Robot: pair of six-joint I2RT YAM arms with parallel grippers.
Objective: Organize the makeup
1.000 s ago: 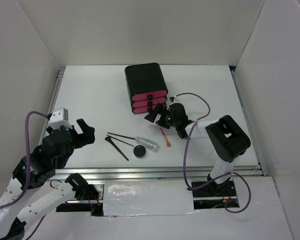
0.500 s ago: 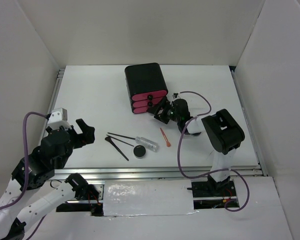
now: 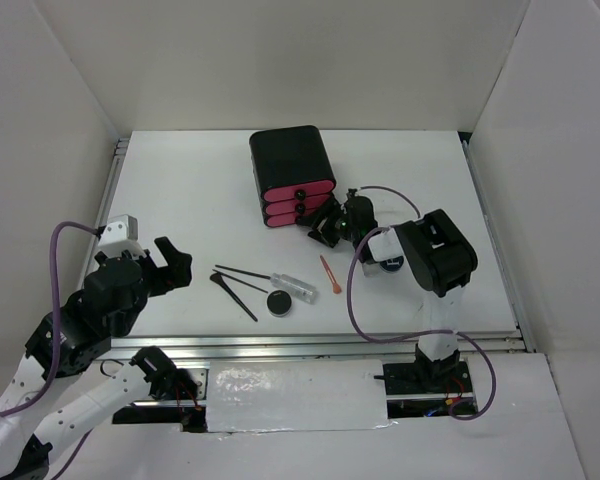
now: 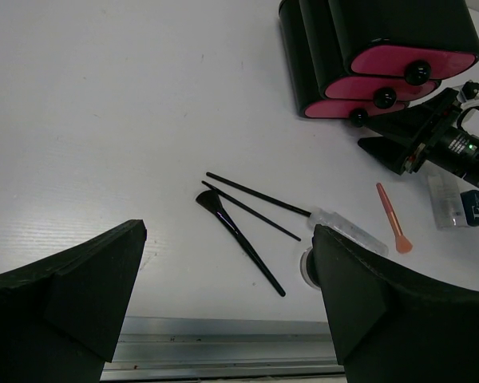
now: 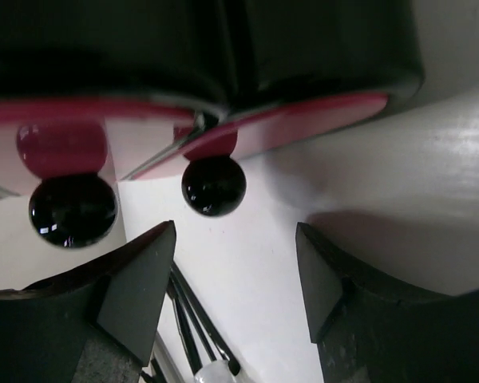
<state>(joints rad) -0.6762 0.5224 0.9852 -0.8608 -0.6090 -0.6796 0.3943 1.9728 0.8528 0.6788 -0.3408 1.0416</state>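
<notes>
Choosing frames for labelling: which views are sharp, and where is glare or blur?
Top external: evenly lit, sharp, black chest casts little shadow. Left wrist: brushes sharp, left gripper's fingers dark, soft-edged. Right wrist: drawer knobs glossy with highlights, right gripper's fingers out of focus.

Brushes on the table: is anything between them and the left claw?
Nothing visible. Only bare table lies between the left claw and the thin black brushes; the clear tube lies on their far side.
</notes>
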